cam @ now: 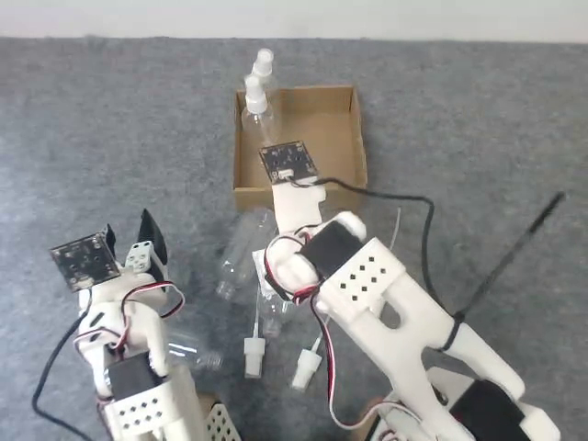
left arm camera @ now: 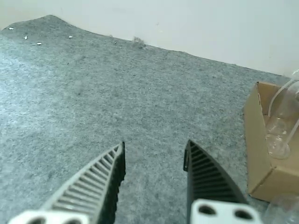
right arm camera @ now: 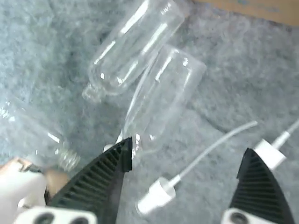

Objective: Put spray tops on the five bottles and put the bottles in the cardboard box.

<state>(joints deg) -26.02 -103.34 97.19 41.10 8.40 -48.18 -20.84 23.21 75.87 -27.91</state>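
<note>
The cardboard box (cam: 340,138) sits at the middle back of the mat. Two bottles with white spray tops (cam: 258,96) lean in its far left corner, and the left wrist view also shows the box (left arm camera: 259,154) holding those two bottles (left arm camera: 280,122). Three clear uncapped bottles lie on the mat in front of the box: one (right arm camera: 135,49), a second (right arm camera: 163,100) beside it and a third (right arm camera: 32,135). Three loose spray tops (right arm camera: 159,198) (right arm camera: 268,151) lie nearby. My right gripper (right arm camera: 188,148) hangs open over the second bottle and a spray top. My left gripper (left arm camera: 155,145) is open above bare mat.
The grey mat (cam: 478,119) is bare to the left and right of the box. A black cable (cam: 418,207) runs from the right arm's camera board across the mat. A thin black strip sticks out from the right arm.
</note>
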